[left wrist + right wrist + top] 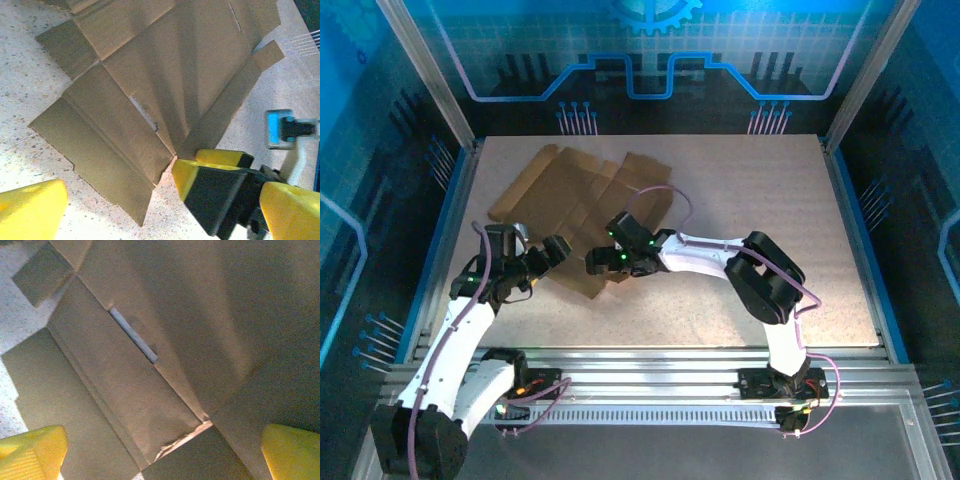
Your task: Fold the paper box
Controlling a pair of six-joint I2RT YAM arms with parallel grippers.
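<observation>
Paper box (582,195) flat | right pincer (607,245) apart over its near edge | left pincer (532,246) apart beside it

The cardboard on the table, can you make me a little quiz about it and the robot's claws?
1. True or false: the paper box is already folded up.
2. Are the left gripper and the right gripper open or shut?
3. The right gripper's fingers are: A yellow, B red, C green.
Key: 1 false, it lies flat on the table. 2 both open. 3 A.
</observation>
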